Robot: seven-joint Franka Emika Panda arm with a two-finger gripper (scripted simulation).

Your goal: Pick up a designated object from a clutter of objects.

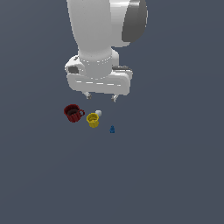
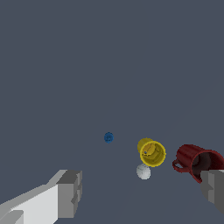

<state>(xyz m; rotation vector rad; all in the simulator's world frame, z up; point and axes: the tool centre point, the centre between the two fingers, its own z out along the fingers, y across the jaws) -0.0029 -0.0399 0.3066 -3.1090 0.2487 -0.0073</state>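
A white robot arm (image 1: pixel 103 39) hung above a bare grey desk (image 1: pixel 175 175), its fingers (image 1: pixel 89 95) spread wide and empty, apparently poised to descend. Below sat a dark-red mug (image 1: pixel 73 113). Just beside the mug stood a smaller yellow cup (image 1: pixel 92 120), a small white ball (image 1: pixel 98 113) touching or nearly touching it. The designated tiny blue item (image 1: pixel 112 129) lay alone, past the cup from the mug, leaving room for a grasp.

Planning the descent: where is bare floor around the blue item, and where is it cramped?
The blue item stands apart, with bare floor all round; the widest open stretch runs off to the exterior view's right and toward the camera. It is crowded on its left: yellow cup, white ball beside it, red mug farther left. The open pincer hangs above.
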